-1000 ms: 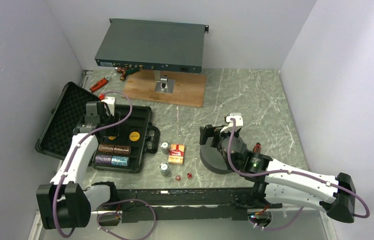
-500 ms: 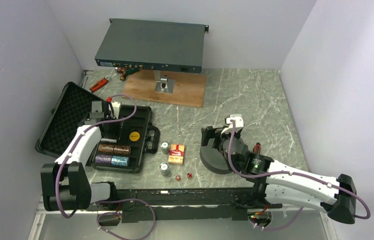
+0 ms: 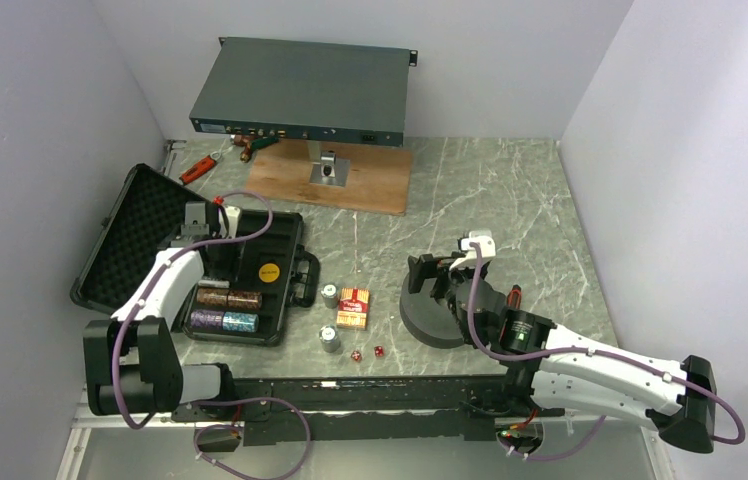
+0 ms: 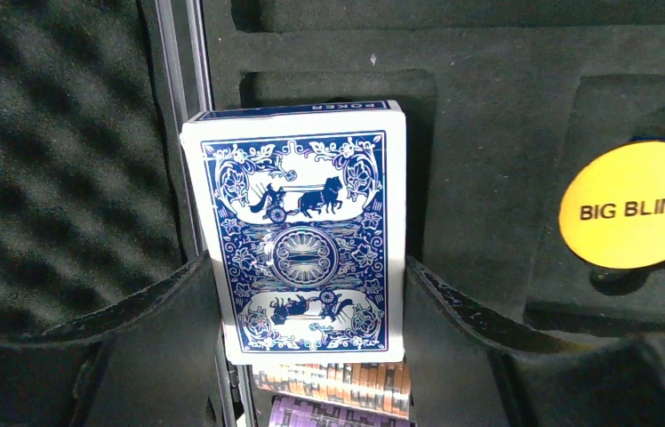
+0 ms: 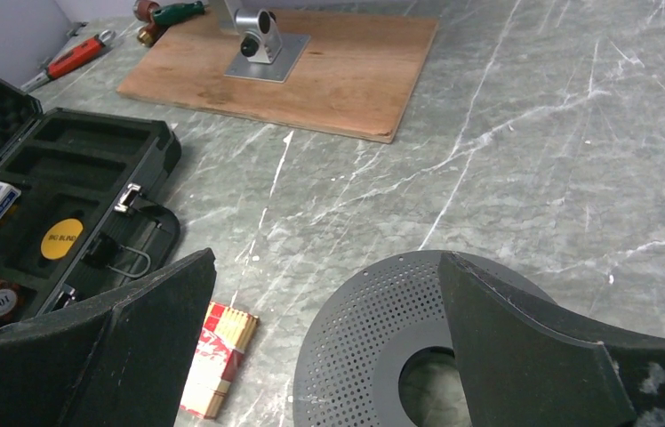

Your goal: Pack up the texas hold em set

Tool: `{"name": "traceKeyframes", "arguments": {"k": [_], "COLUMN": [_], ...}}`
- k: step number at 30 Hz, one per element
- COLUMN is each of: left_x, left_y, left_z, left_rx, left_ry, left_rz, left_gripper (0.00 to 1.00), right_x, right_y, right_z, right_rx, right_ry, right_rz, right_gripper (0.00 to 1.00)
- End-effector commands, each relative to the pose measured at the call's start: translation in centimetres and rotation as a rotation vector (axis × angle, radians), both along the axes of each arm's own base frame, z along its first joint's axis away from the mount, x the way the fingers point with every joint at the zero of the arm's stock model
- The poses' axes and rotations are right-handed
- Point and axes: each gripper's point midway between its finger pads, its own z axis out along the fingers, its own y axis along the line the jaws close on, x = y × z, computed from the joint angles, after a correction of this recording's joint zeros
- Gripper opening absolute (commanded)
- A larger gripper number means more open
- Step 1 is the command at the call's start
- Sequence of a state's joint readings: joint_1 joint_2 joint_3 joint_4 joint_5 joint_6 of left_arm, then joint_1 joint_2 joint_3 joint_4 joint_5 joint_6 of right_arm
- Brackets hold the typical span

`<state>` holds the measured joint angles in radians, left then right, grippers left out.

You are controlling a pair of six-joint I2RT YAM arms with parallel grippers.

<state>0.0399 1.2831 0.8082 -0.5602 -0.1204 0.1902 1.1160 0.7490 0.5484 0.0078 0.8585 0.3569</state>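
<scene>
The black case (image 3: pixel 282 232) lies open at the left, its foam lid (image 3: pixel 130 235) folded back. Inside are the yellow disc (image 3: pixel 269 271), marked BIG BLIND in the left wrist view (image 4: pixel 636 206), and chip stacks (image 3: pixel 227 298). My left gripper (image 3: pixel 202 232) is shut on a blue card deck (image 4: pixel 298 227) and holds it over the case's back left slot. On the table lie a red deck box (image 3: pixel 353 308), two grey chip stacks (image 3: pixel 330 295) and two red dice (image 3: pixel 357 355). My right gripper (image 3: pixel 432 272) is open and empty above the perforated ring.
A dark grey perforated ring (image 5: pixel 373 342) lies under my right gripper. A grey rack-mount box (image 3: pixel 302 90) stands on a mount on a wooden board (image 3: pixel 370 185) at the back. Red-handled tools (image 3: pixel 198 168) lie at the back left.
My left arm has come down while the gripper stays over the case's back left with the deck. My right gripper has drifted slightly right and nearer.
</scene>
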Motion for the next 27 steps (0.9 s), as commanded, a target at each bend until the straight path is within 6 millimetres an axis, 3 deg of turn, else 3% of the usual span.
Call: {"name": "traceKeyframes", "arguments": {"k": [1, 13, 19, 21, 22, 27], "left_x": [1.3, 2.1, 2.1, 2.0, 2.0, 1.9], "left_y": [0.8, -1.2, -0.7, -0.6, -0.6, -0.5], "left_z": [0.9, 1.2, 2.3, 2.9, 3.2, 5.1], "left_rx": [0.033, -0.05, -0.025, -0.018, -0.018, -0.011], "left_ry": [-0.017, -0.039, -0.092, -0.12, -0.135, -0.221], "left_rz": [0.011, -0.095, -0.067, -0.06, -0.059, -0.049], "left_gripper": [0.01, 0.16, 0.52, 0.88, 0.98, 1.0], "right_x": [0.0, 0.0, 0.2, 0.3, 0.3, 0.3], "right_y": [-0.6, 0.0, 1.5, 1.7, 1.8, 2.3], "right_z": [0.5, 0.3, 0.1, 0.0, 0.0, -0.1], "right_rx": [0.001, 0.008, -0.029, -0.034, -0.033, -0.036], "right_ry": [-0.02, -0.033, -0.007, -0.003, -0.003, 0.006], "right_rz": [-0.015, 0.016, 0.052, 0.052, 0.055, 0.068], "right_gripper": [1.0, 1.0, 1.0, 1.0, 1.0, 1.0]}}
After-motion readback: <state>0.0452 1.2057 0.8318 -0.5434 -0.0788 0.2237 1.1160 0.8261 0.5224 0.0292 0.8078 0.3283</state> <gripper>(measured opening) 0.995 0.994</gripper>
